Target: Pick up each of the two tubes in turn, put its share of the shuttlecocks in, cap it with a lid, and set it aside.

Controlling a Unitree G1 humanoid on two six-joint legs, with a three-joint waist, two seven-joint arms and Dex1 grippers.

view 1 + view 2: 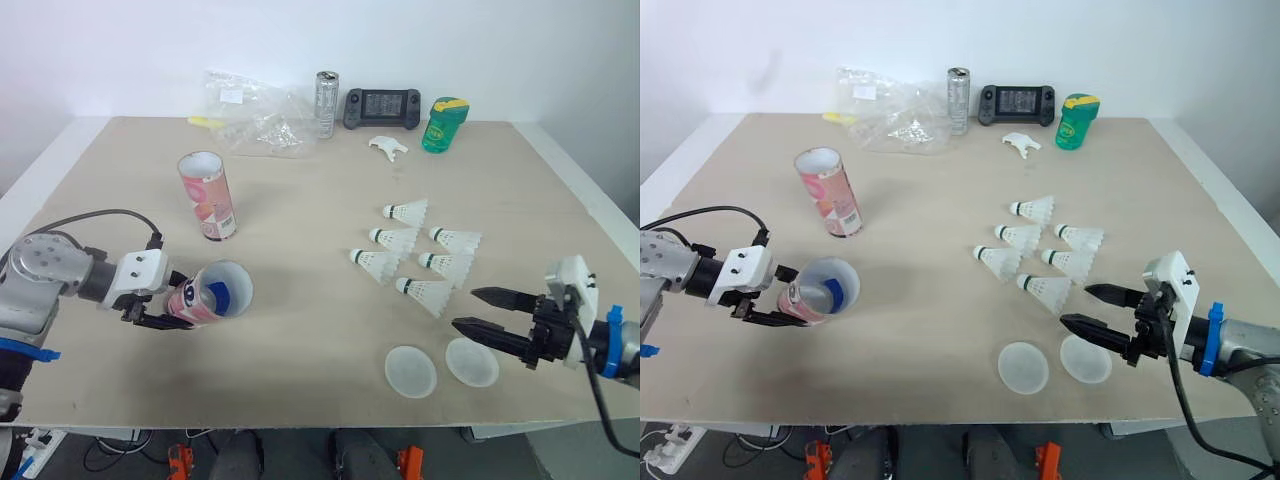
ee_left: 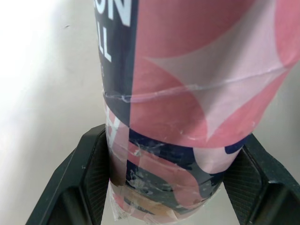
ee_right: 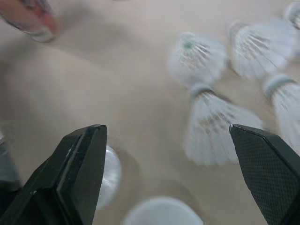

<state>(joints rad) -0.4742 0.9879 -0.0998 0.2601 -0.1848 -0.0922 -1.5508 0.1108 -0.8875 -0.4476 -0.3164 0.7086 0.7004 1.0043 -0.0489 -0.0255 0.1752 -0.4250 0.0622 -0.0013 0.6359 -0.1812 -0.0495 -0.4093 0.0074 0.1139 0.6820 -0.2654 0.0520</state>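
Your left gripper (image 1: 165, 308) is clamped on the pink tube (image 1: 212, 292) near the desk's front-left corner, its long axis tipped with the mouth facing right; your right gripper (image 1: 463, 308), jaws wide and empty, is nearer the shuttlecocks (image 1: 395, 238), which lie just beyond its tips.

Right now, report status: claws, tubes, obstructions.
Left claw shut on tilted tube. Right claw open near two lids. Six shuttlecocks loose on table, second tube upright. Nothing between right claw and shuttlecocks.
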